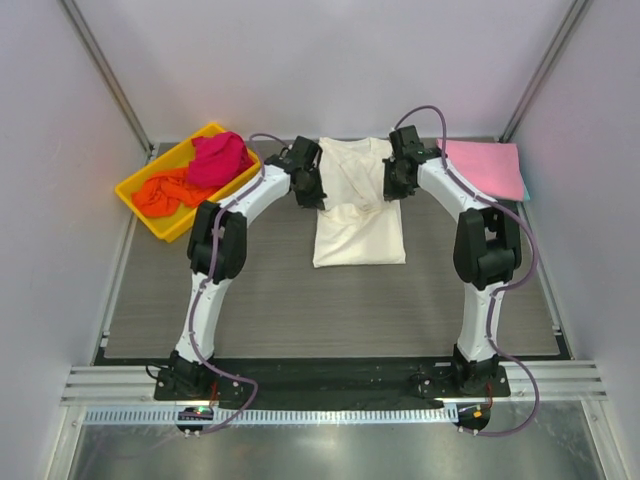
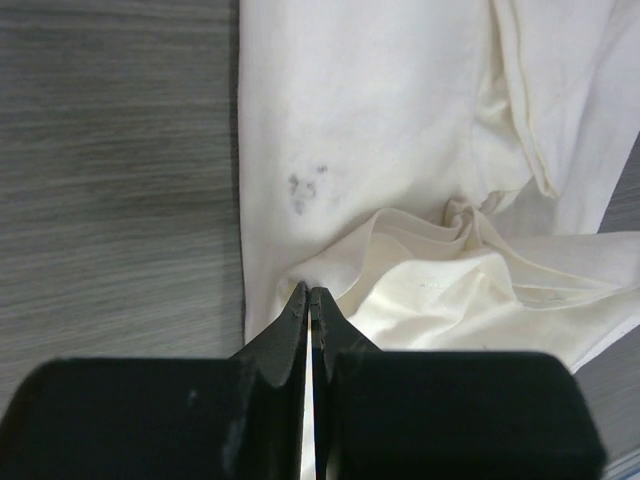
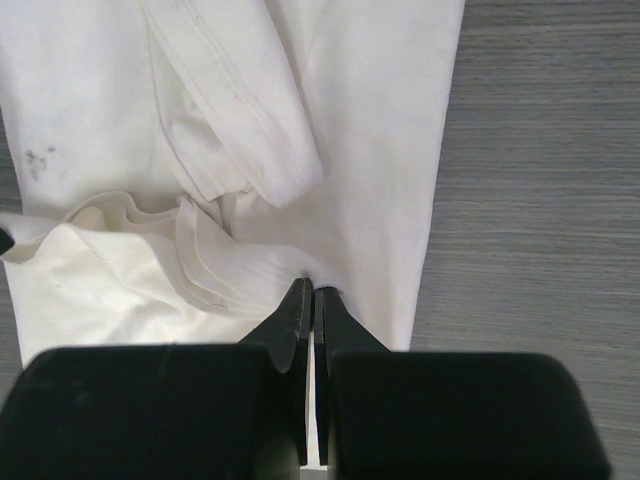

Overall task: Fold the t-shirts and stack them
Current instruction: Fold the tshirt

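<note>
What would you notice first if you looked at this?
A cream shirt lies in the middle of the table, with the left gripper and right gripper each pinching its bunched cloth. At the far left, a yellow tray holds a magenta shirt and an orange shirt.

The cream-white t-shirt [image 1: 358,235] is matt cloth, the table [image 1: 300,300] grey wood-grain, the tray [image 1: 165,154] smooth plastic.

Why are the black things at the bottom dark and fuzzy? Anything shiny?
Left wrist view: the left gripper sits close to the lens, dark and slightly soft, while the cream t-shirt looks sharp. Right wrist view: the right gripper likewise. Top view: the metal strip gleams.
</note>
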Available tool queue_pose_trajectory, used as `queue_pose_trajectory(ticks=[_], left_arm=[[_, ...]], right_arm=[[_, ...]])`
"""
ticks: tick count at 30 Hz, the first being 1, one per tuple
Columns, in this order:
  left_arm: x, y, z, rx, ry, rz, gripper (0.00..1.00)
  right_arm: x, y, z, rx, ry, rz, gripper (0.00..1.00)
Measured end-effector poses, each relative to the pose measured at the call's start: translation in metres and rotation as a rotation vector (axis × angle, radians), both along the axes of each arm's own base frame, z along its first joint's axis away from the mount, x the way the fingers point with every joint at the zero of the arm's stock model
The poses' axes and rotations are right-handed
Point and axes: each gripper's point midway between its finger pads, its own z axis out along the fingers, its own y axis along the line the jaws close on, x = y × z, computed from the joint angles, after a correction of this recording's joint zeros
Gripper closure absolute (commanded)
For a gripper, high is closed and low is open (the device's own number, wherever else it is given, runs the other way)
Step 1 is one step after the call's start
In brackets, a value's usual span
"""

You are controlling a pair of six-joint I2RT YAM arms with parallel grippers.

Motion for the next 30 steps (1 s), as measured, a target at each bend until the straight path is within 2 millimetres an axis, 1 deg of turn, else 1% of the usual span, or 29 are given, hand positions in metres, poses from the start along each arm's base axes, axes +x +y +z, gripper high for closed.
queue_pose_trajectory(ticks=[4, 7, 10, 14, 19, 22, 26, 28, 29, 30], left_arm=[[0.016, -0.002, 0.005, -0.026, -0.028, -0.003, 1.00], [0.024, -0.001, 0.007, -0.034, -0.042, 0.006, 1.00], [0.028, 0.002, 0.007, -0.037, -0.050, 0.013, 1.00], [0.034, 0.004, 0.006, -0.043, -0.058, 0.021, 1.00], [0.046, 0.000, 0.001, -0.071, -0.075, 0.019, 1.00], [0.050, -0.002, -0.004, -0.083, -0.078, 0.015, 1.00], [0.057, -0.003, -0.002, -0.093, -0.108, 0.015, 1.00], [0.061, -0.004, 0.000, -0.096, -0.122, 0.012, 0.91], [0.064, -0.005, 0.001, -0.098, -0.131, 0.010, 0.87], [0.067, -0.005, 0.002, -0.099, -0.142, 0.005, 0.84]], right_arm=[[0.003, -0.002, -0.003, 0.006, 0.001, 0.029, 0.99], [0.011, -0.006, -0.004, 0.014, -0.009, 0.030, 0.99], [0.015, -0.013, -0.007, 0.018, -0.007, 0.025, 0.99], [0.018, -0.017, -0.006, 0.023, -0.014, 0.025, 0.99], [0.026, -0.018, -0.002, 0.030, -0.047, 0.035, 0.99], [0.030, -0.018, -0.001, 0.033, -0.063, 0.039, 0.99], [0.039, -0.020, -0.002, 0.034, -0.083, 0.037, 0.98], [0.045, -0.022, -0.005, 0.033, -0.087, 0.033, 0.92], [0.047, -0.023, -0.007, 0.033, -0.087, 0.030, 0.83], [0.051, -0.024, -0.009, 0.033, -0.087, 0.026, 0.78]])
